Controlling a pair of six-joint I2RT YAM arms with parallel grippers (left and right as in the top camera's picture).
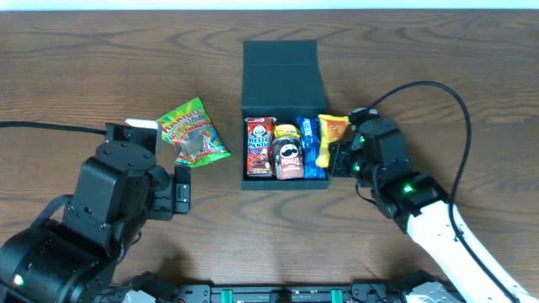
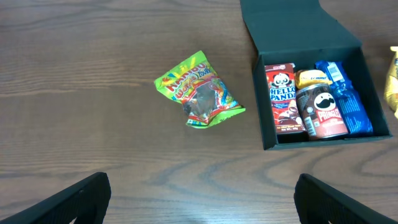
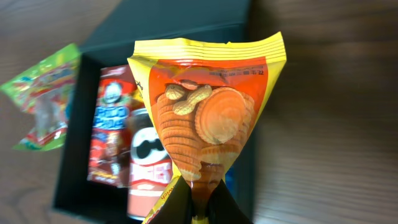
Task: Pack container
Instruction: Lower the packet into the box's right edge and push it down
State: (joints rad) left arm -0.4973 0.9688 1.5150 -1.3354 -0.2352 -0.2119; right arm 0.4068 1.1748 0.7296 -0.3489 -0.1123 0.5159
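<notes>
L arm (image 1: pixel 109 202) low-left; L fingers (image 2: pixel 81 199) wide apart. R arm (image 1: pixel 396 181) right; R fingers (image 1: pixel 341 158) pinching yellow pkt (image 3: pixel 211 112).

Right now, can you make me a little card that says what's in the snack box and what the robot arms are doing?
container: dark box, lid flap open
inside: Hello Panda box, Pringles can, blue packet
right gripper: shut on the yellow peanut snack packet
packet place: at the container's right edge, not yet inside
left gripper: open, holding nothing
left outside: green gummy bag, lying on the table left of the container
</notes>
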